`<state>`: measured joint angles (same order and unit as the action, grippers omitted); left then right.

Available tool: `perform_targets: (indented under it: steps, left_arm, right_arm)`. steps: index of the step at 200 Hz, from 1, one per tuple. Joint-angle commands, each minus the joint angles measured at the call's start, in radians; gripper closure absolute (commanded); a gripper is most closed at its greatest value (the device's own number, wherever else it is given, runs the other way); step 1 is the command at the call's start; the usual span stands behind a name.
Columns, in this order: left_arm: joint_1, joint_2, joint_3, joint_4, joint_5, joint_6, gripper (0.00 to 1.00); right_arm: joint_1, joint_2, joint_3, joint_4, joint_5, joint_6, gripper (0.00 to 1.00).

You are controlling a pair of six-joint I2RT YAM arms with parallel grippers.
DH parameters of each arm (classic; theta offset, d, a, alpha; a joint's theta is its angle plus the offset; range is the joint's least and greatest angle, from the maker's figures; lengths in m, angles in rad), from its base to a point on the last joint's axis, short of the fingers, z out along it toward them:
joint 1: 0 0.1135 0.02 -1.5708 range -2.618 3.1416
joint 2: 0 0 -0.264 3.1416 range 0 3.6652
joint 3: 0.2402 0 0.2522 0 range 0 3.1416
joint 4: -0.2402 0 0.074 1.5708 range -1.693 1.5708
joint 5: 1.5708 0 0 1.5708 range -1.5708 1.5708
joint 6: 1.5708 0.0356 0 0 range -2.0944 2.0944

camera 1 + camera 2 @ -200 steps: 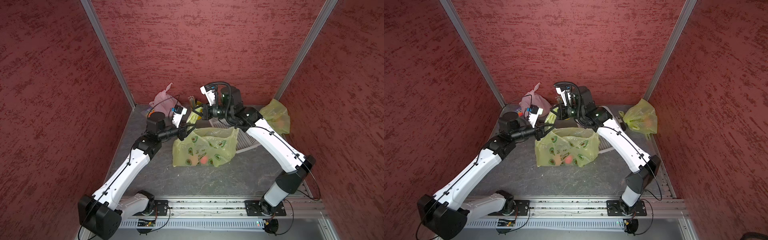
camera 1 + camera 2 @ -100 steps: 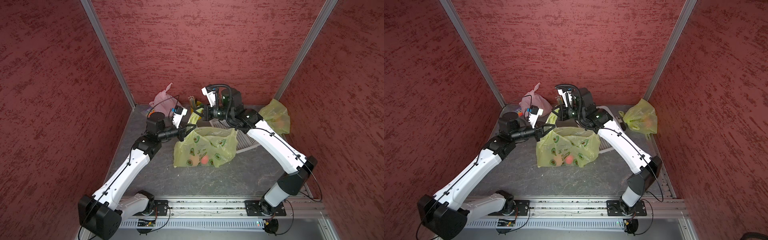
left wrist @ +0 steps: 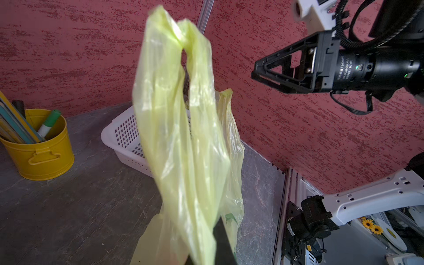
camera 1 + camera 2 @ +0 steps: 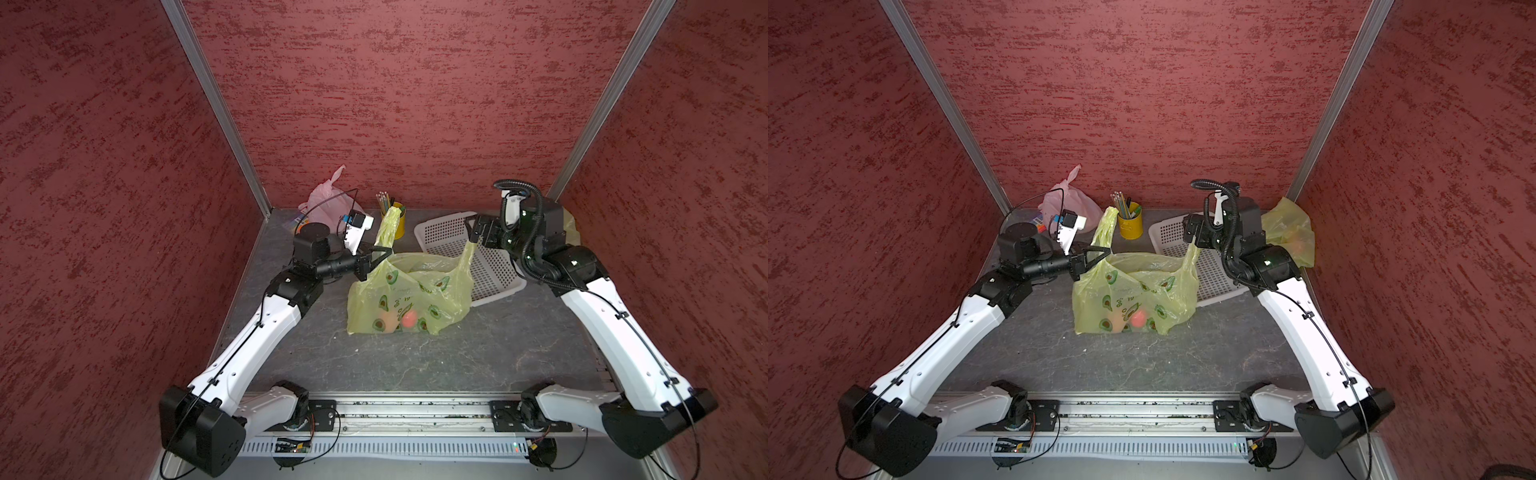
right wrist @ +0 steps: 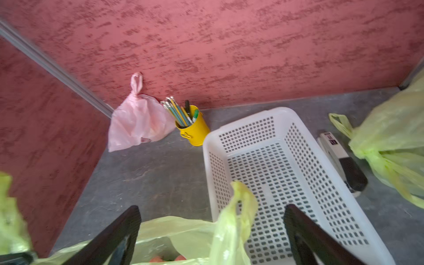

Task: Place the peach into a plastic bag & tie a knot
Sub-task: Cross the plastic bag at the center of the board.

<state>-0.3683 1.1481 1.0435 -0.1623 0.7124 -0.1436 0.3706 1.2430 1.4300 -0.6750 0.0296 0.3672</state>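
A tabletop robot cell with red textured walls, seen from above. A yellow-green plastic bag printed with avocados sits on the grey table, midway between two white arms. The peach is already inside. It shows as a pink-orange glow through the film at the bottom of the bag, touching a paler round fruit.

The left gripper is clenched on the bag's left handle. The handle's loop stands up above the jaws, and the left wrist view shows it as a tall, slightly blurred band of film.

The right gripper is released, with its jaws spread wide. In the right wrist view the bag's right handle stands upright between the two dark fingers, and neither finger appears to touch it.

Behind the bag lies a white perforated basket. A yellow pencil cup and a knotted pink bag stand against the back wall. A second yellow-green bag sits in the far corner behind the right arm, with a stapler beside it.

The loading step looks finished and the knot is now in hand: one handle is secured and the other is framed but loose. The next move likely calls for the right jaws to close squarely on the thin, floppy handle before it sags away. The two handles can then be crossed and pulled through without lifting or tipping the bag.
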Motion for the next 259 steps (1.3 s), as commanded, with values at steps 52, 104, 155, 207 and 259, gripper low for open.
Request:
perform_targets:
  steps: [52, 104, 155, 207, 259]
  left_arm:
    - [0.01, -0.007, -0.018, 0.032, 0.031, -0.016, 1.0]
    - [0.009, 0.007, -0.005, 0.001, 0.051, -0.013, 1.0]
    - [-0.005, 0.079, 0.047, -0.073, 0.049, -0.017, 1.0]
    - [-0.052, 0.127, 0.101, -0.146, 0.016, 0.031, 1.0]
    - [-0.079, 0.115, 0.113, -0.169, 0.008, 0.07, 0.75]
  right_arm:
    - [-0.051, 0.114, -0.083, 0.148, -0.098, 0.008, 0.06]
    - [-0.056, 0.103, -0.12, 0.338, -0.408, -0.022, 0.9]
    - [0.074, 0.104, -0.096, 0.538, -0.727, 0.01, 1.0]
    - [0.241, 0.204, 0.026, 0.495, -0.725, -0.013, 1.0]
    - [0.258, 0.277, 0.087, 0.413, -0.638, -0.022, 1.0]
